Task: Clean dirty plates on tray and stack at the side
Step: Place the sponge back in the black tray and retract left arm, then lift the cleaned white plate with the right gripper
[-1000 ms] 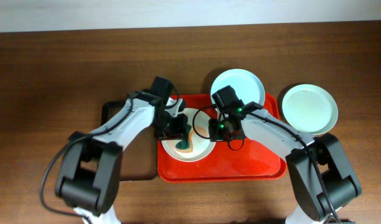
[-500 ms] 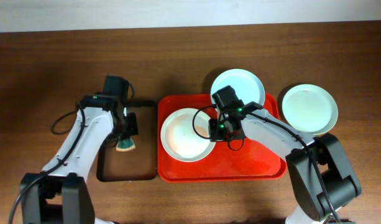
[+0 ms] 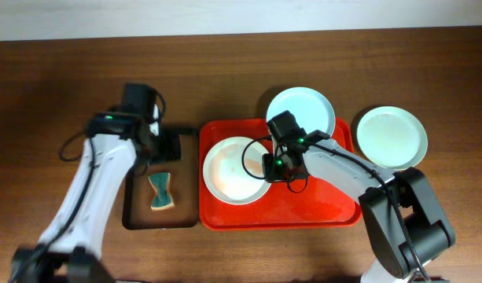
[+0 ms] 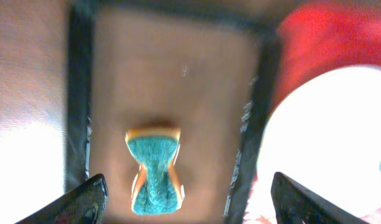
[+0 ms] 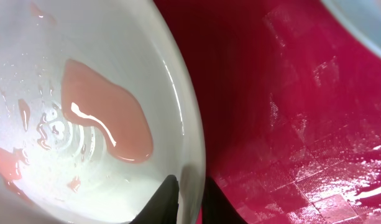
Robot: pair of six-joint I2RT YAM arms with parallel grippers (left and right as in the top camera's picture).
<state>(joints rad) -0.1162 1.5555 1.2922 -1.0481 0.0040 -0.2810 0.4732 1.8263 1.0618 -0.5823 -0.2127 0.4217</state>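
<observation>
A pale plate (image 3: pixel 233 169) lies on the left half of the red tray (image 3: pixel 319 206), with a pink watery film on it (image 5: pixel 109 118). My right gripper (image 3: pixel 267 166) is slightly open around its right rim; in the right wrist view one finger (image 5: pixel 165 199) is inside the plate (image 5: pixel 84 56) and the other outside, over the tray (image 5: pixel 289 124). A second plate (image 3: pixel 300 110) overlaps the tray's back edge. A third plate (image 3: pixel 391 137) rests on the table to the right. My left gripper (image 3: pixel 163 148) hangs open and holds nothing.
A teal and orange sponge (image 3: pixel 160 192) lies loose in the black tray (image 3: pixel 130 223) left of the red one. The left wrist view has the sponge (image 4: pixel 154 169) below the open gripper (image 4: pixel 189 186), the black rim (image 4: pixel 78 93) and the plate (image 4: pixel 327 137) to the right.
My left gripper carried the sponge off the plate to the black tray, opened and dropped it there. The right gripper stayed on the plate's rim.
</observation>
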